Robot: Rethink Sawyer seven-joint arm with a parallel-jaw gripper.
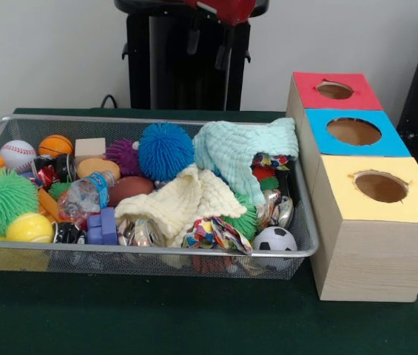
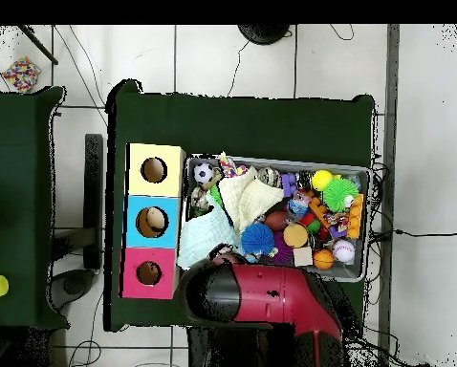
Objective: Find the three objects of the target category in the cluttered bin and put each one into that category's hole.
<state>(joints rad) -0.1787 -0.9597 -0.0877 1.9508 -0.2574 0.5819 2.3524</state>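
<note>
The silver wire mesh bin point(image 1: 157, 254) is full of clutter; it also shows in the overhead view point(image 2: 367, 191). No soft toy with a face shows; the blue puffball with eyes and the brown monkey are hidden. A blue spiky ball point(image 1: 166, 151) shows no eyes. The red-surround hole point(image 1: 334, 90) tops the far end of the wooden box, and in the overhead view point(image 2: 148, 273) it is the one nearest the robot. My gripper point(image 1: 209, 41) hangs drawn back at the top edge, above and behind the bin. The red arm point(image 2: 261, 296) covers the bin's robot-side corner.
A mint cloth point(image 1: 242, 148) and a pale yellow cloth point(image 1: 183, 203) lie in the bin, toward the wooden box. Around them are a green spiky ball point(image 1: 1, 201), a baseball point(image 1: 18, 154), a soccer ball point(image 1: 275, 239) and a plastic bottle point(image 1: 84, 196). The blue-surround hole point(image 1: 354, 131) and yellow-surround hole point(image 1: 380, 186) follow.
</note>
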